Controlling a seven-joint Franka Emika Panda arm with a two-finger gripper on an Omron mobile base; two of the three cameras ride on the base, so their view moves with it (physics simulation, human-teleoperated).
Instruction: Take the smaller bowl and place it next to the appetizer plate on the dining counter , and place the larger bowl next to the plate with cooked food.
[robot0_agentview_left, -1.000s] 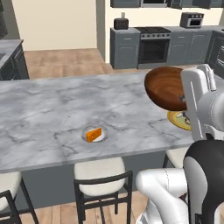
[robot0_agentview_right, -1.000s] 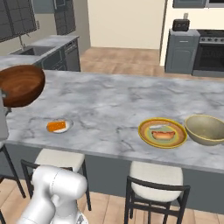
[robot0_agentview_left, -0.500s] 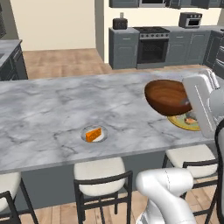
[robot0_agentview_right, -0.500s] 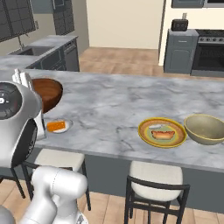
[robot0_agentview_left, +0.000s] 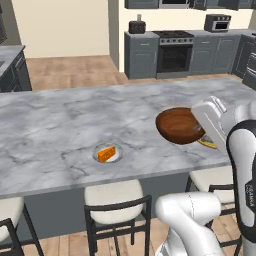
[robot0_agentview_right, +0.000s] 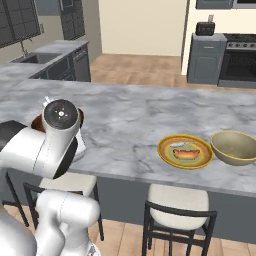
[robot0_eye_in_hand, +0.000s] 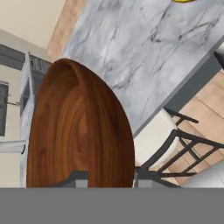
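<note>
Gripper (robot0_agentview_left: 200, 131) holds the brown bowl (robot0_agentview_left: 178, 125) above the counter (robot0_agentview_left: 60, 130).
Left view: bowl is well right of the wedge plate (robot0_agentview_left: 107, 153). Right view: yellow plate (robot0_agentview_right: 185, 151) lies beside the tan bowl (robot0_agentview_right: 235, 147). Hand view: fingers clamp the bowl's rim.

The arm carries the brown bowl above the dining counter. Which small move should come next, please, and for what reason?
Probably carry the smaller bowl sideways toward the appetizer plate, then lower it. The gripper is shut on the bowl's rim and holds it above the dining counter, well apart from that plate but nearer to it than to the plate with cooked food.
</note>
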